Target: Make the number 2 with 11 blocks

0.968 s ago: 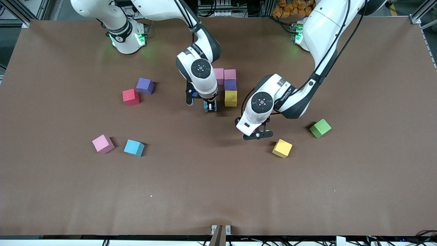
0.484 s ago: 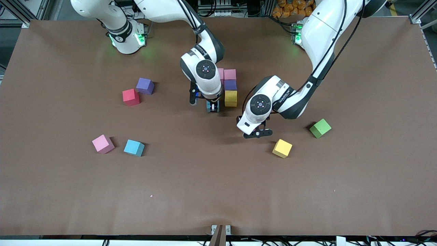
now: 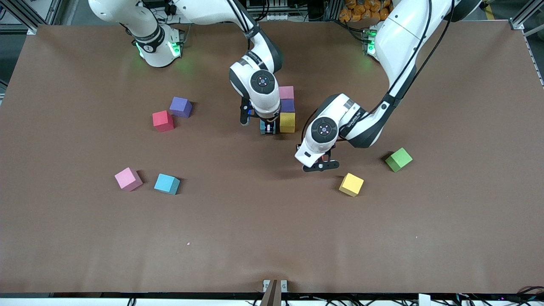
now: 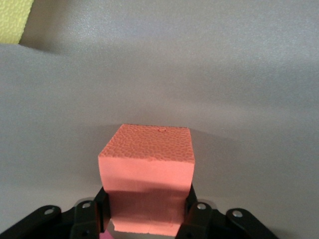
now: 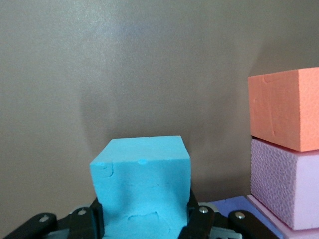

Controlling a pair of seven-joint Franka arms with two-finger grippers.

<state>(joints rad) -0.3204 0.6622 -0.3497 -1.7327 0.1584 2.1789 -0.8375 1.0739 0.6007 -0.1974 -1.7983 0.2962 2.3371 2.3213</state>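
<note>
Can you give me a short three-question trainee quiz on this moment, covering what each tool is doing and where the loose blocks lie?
1. True or false: the left tool is open and empty.
2. What colour is the block in the right tool? A: yellow. B: light blue. C: purple.
3. Which lies nearer the front camera, the loose yellow block or the green block?

Key
1. False: it is shut on an orange block.
2. B: the held light blue block is beside the stacked blocks.
3. The loose yellow block.
</note>
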